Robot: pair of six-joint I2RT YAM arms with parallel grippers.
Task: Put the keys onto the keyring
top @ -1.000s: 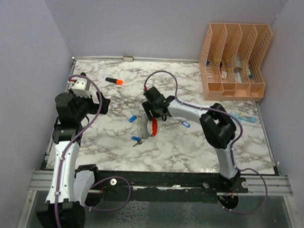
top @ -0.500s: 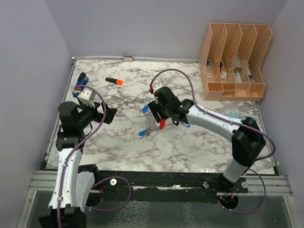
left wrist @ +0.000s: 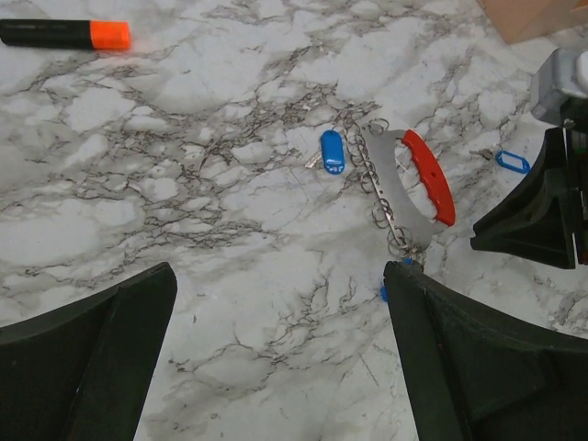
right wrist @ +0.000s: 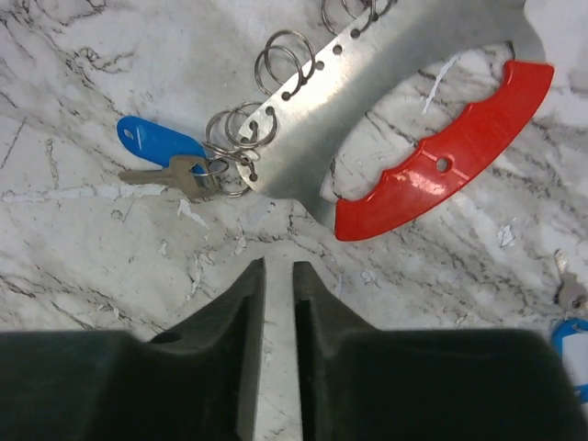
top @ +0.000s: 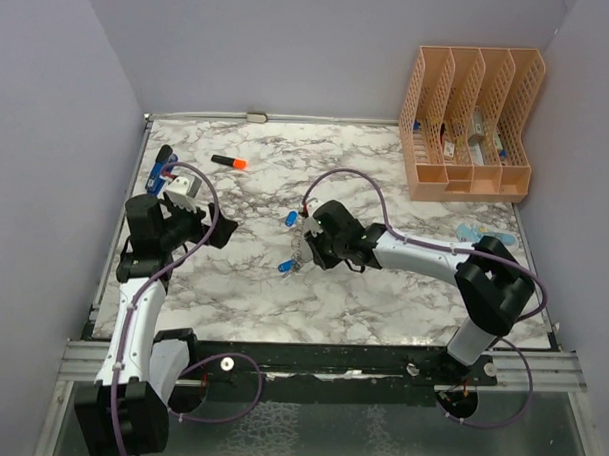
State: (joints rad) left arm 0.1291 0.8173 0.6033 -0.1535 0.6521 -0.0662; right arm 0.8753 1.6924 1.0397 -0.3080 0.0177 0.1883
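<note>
The keyring (right wrist: pixel 395 83) is a grey flat band with several wire rings and a red curved loop (right wrist: pixel 450 156), lying flat on the marble table. One blue-headed key (right wrist: pixel 156 142) hangs from a ring at its end. My right gripper (right wrist: pixel 278 266) sits just short of the red loop, its jaws almost together over bare table and holding nothing. The left wrist view shows the keyring (left wrist: pixel 404 197), a loose blue key (left wrist: pixel 332 152) beside it and a blue tag (left wrist: pixel 512 162). My left gripper (left wrist: pixel 280 276) stands wide open, empty, short of the keyring (top: pixel 302 246).
A black marker with an orange cap (top: pixel 229 162) lies at the back left. A dark-blue stapler-like thing (top: pixel 163 161) is at the left edge. A peach file organizer (top: pixel 468 124) fills the back right corner, with a pale-blue flat item (top: pixel 484 234) in front of it.
My right gripper has closed from wide open to a narrow slit and let the keyring lie. The keyring and keys shifted slightly. The left arm edged toward the middle.
</note>
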